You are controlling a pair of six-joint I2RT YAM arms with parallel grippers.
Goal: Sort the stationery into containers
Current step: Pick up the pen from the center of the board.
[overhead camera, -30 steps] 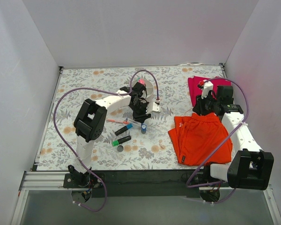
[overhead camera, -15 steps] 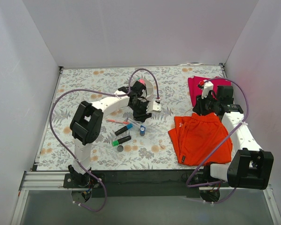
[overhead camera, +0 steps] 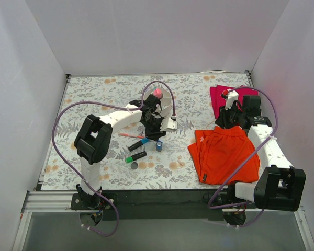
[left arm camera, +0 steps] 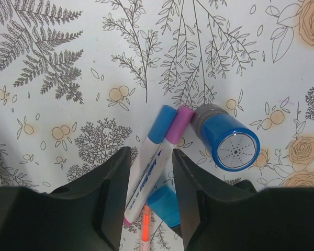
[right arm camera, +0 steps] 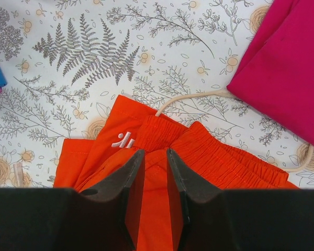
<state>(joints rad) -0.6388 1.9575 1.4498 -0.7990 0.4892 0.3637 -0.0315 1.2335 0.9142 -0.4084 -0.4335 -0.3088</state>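
Hovering left gripper: we see jaws apart, straddling a white pen.
Right gripper: narrowly parted over orange cloth.
Table: floral sheet, white walls around.

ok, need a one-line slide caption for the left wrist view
Left wrist view: left jaws open astride a white pen, blue cylinder standing just beside it, on the floral table.

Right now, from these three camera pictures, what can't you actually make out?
- Top view: the round off-white divided bowl is mostly covered by the left arm, so its compartments are hidden.
- Left wrist view: the white blue-capped pen has its lower end hidden by the left gripper, and its print is blurred.
- Right wrist view: the lower part of the orange cloth is hidden by the right gripper.
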